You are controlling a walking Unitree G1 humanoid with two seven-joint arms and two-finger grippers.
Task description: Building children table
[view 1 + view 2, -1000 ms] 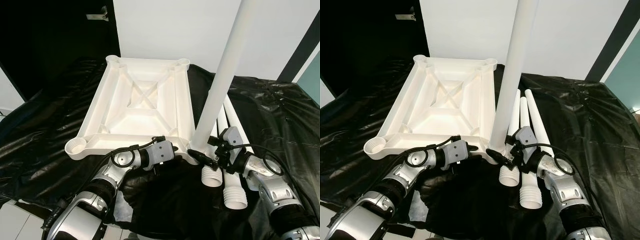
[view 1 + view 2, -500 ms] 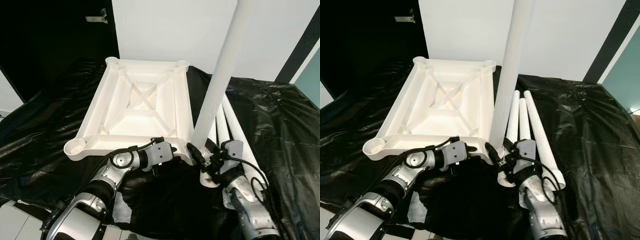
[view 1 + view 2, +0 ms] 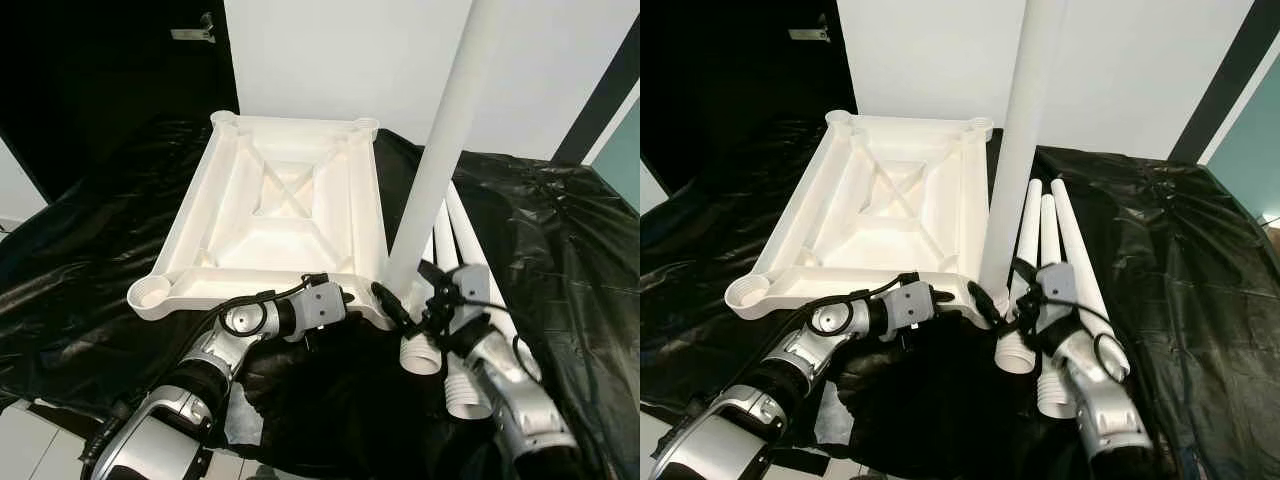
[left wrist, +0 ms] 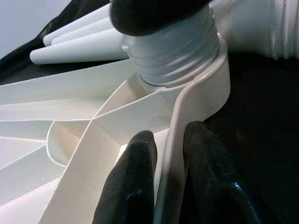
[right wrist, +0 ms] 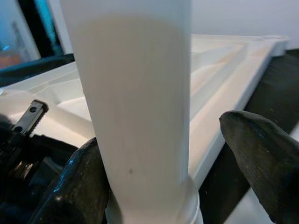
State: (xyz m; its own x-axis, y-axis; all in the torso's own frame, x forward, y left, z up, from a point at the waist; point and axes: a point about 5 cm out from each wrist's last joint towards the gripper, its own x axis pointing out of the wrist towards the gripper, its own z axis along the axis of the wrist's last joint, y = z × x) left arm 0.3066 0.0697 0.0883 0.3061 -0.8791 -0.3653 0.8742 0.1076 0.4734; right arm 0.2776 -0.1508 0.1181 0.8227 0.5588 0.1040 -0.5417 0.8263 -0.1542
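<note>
The white tabletop (image 3: 280, 215) lies upside down on a black sheet, with round sockets at its corners. A long white leg (image 3: 440, 150) stands upright in the near right corner socket (image 4: 187, 56). My left gripper (image 3: 352, 303) is shut on the tabletop's near rim (image 4: 170, 140), one finger on each side, just short of that socket. My right gripper (image 3: 408, 290) straddles the base of the upright leg (image 5: 140, 107). One finger (image 5: 79, 186) touches the leg and the other finger (image 5: 261, 154) stands off it. Three spare legs (image 3: 470, 240) lie side by side behind my right wrist.
The crinkled black sheet (image 3: 560, 230) covers the table all round. A white wall (image 3: 330, 60) rises just behind the tabletop, with a dark door (image 3: 110, 70) to its left. The spare legs' threaded ends (image 3: 465, 400) point toward me.
My right arm has swung about the base of the upright leg, and the forearm now lies further right than half a second ago. The leg stays upright. The left gripper keeps its hold.
</note>
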